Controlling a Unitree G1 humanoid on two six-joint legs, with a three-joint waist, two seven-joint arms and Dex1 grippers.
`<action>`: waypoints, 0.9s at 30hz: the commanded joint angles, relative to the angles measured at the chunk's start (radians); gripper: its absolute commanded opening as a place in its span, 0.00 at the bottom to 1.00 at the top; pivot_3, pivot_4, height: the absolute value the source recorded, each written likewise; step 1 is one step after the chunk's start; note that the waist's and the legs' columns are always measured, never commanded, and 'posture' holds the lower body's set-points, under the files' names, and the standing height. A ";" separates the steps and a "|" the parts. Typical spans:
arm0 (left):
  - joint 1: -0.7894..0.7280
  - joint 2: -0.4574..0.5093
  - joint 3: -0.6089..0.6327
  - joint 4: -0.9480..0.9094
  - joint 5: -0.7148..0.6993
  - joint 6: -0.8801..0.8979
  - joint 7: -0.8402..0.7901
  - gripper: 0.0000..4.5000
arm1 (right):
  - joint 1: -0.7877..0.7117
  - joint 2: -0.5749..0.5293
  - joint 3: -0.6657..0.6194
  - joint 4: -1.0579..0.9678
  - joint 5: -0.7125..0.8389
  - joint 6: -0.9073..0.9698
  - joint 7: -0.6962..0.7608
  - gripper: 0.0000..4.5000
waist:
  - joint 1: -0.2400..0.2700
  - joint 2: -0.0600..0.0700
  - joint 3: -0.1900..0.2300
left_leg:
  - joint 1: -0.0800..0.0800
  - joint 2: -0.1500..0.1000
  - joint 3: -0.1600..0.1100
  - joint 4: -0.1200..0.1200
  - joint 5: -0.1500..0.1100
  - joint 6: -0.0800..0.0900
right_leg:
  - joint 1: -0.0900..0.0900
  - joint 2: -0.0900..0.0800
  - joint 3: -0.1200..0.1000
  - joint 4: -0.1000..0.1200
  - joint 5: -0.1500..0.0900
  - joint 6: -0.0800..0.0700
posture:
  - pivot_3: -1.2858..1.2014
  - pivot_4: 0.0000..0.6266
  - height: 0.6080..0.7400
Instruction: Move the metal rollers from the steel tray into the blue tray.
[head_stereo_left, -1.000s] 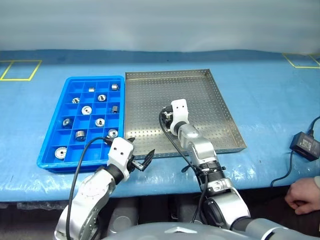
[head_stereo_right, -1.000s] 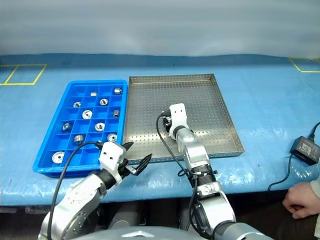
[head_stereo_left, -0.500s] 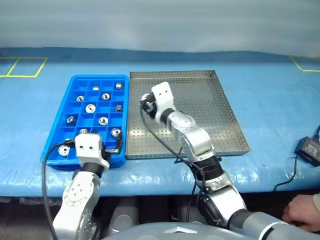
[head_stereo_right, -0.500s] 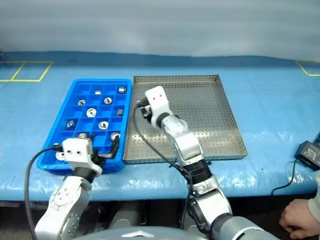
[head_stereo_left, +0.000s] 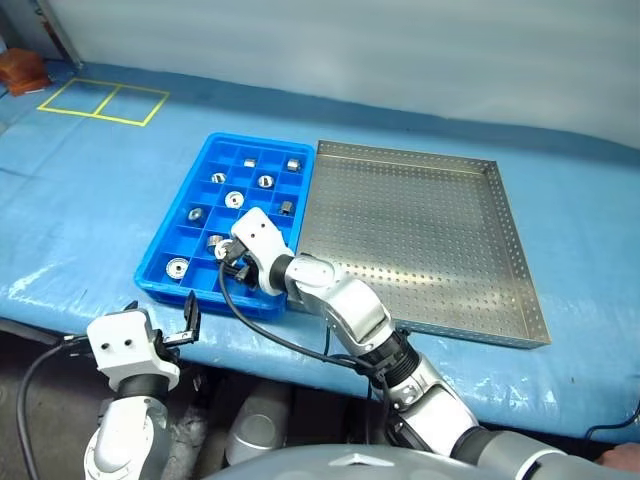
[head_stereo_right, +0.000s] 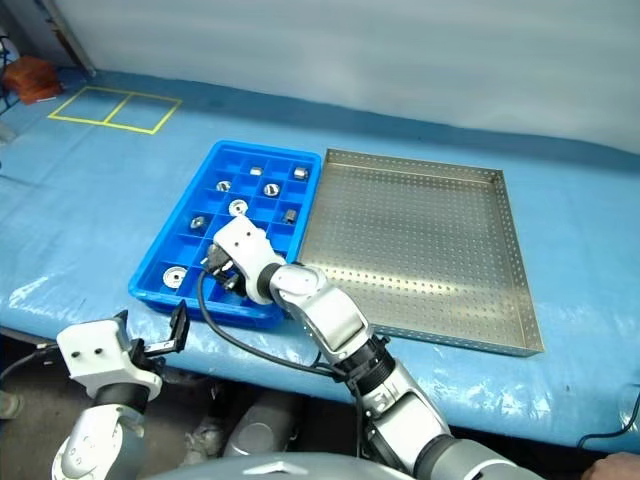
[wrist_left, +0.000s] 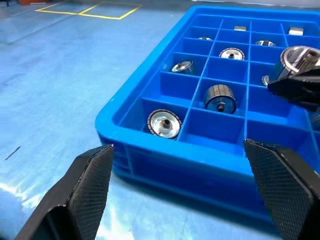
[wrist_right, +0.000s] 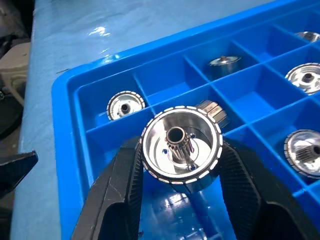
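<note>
Steel roller (wrist_right: 181, 148), bore axis tilted, is pinched in the right pincer (head_stereo_left: 236, 262) above the near row of the blue tray (head_stereo_left: 163, 286), free cell directly beneath, steel tray (head_stereo_left: 520, 330) at 3 o'clock; left pincer (head_stereo_left: 185, 325) spread at 7 o'clock off the counter (head_stereo_left: 80, 220).

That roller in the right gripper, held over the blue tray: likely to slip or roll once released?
The roller looks polished and rigid, so probably slippery between the right gripper fingers. Being round, it may roll on edge, but the blue tray walls should contain it.
</note>
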 joint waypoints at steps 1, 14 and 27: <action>-0.012 0.008 -0.025 -0.039 0.012 -0.011 -0.010 1.00 | 0.022 -0.021 0.000 -0.075 0.012 0.024 0.021 0.41 | 0.020 0.000 0.000 | -0.001 0.000 0.000 0.000 0.000 0.000 | -0.001 0.000 0.000 0.000 0.000 0.000 | 0.74 0.24 1.00; -0.146 0.136 0.001 -0.031 -0.084 0.087 -0.143 1.00 | 0.119 -0.142 -0.122 -0.360 0.093 0.176 0.048 0.99 | 0.067 -0.001 -0.001 | -0.005 -0.002 0.002 0.001 -0.001 -0.002 | -0.003 0.003 -0.001 0.001 0.000 0.000 | 0.67 0.24 1.00; -0.331 0.242 -0.008 0.066 -0.154 0.175 -0.243 1.00 | 0.273 -0.281 -0.251 -0.568 0.124 0.276 -0.038 0.99 | -0.125 0.000 -0.001 | 0.000 -0.002 -0.002 0.003 -0.001 -0.002 | 0.009 0.002 -0.005 0.001 -0.001 -0.002 | 0.59 0.24 1.00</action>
